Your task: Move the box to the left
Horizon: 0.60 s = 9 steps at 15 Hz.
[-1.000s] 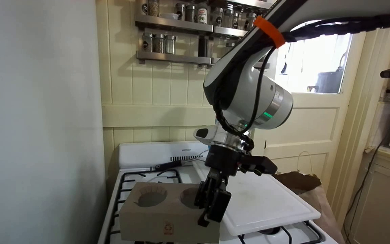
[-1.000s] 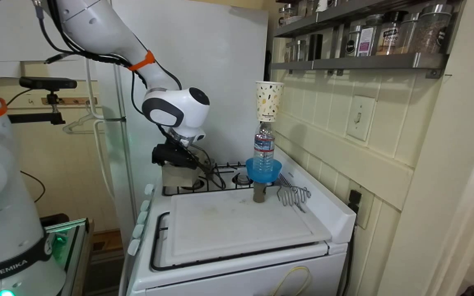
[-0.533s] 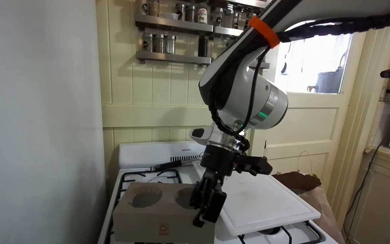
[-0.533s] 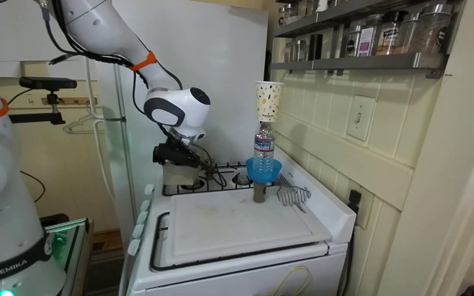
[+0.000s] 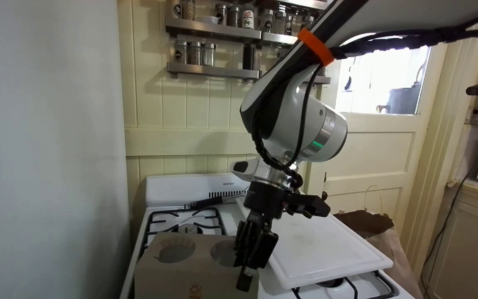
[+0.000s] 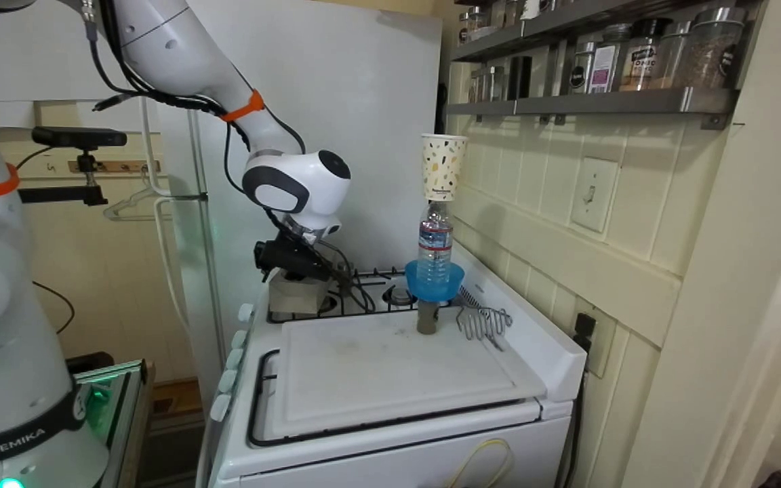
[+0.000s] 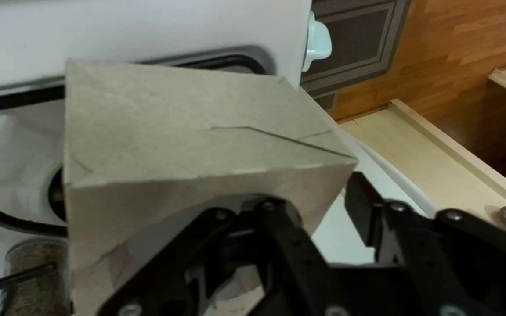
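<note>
The box (image 5: 164,282) is beige cardboard with two round holes in its top. It sits over the left burners, seemingly on the grates; in an exterior view, its end face (image 6: 295,296) shows beneath the arm. My gripper (image 5: 241,270) is at the box's right end, jaws spread apart. In the wrist view, one finger (image 7: 275,215) is in or over a hole of the box (image 7: 160,123). The other finger (image 7: 358,188) stands outside the end wall, and a pale gap separates it from the cardboard. The tip in the hole is hidden.
A white board (image 5: 313,243) covers the right burners. A blue bowl (image 6: 434,281), a bottle (image 6: 435,240) and a speckled cup (image 6: 443,169) are stacked at the back, near a wire utensil (image 6: 485,322). A tall white surface (image 5: 48,145) borders the stove's left side.
The box has shifted left in an exterior view, then dropped lower onto the stove. My gripper has moved left with it and its jaws have opened, letting go of the box wall.
</note>
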Motion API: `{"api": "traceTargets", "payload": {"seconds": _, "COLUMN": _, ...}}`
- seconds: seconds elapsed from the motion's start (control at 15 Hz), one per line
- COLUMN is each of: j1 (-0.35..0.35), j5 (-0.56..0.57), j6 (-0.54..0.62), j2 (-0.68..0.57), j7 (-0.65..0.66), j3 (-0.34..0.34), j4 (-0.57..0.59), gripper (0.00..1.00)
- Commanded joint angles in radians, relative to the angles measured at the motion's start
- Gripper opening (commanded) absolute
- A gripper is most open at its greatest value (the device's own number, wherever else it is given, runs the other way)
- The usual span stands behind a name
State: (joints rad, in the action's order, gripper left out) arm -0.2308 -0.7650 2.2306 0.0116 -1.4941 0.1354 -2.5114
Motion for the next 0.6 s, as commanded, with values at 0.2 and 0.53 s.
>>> {"api": "traceTargets", "payload": {"seconds": 0.2, "j1": 0.021, "j5": -0.013, "j6": 0.016, "j2": 0.015, "j7": -0.015, "j3": 0.02, "j4": -0.003, "gripper": 0.98}}
{"api": "traceTargets", "payload": {"seconds": 0.53, "j1": 0.011, "j5": -0.007, "j6": 0.072, "j2": 0.064, "j7": -0.012, "j3": 0.033, "j4": -0.025, "gripper": 1.0}}
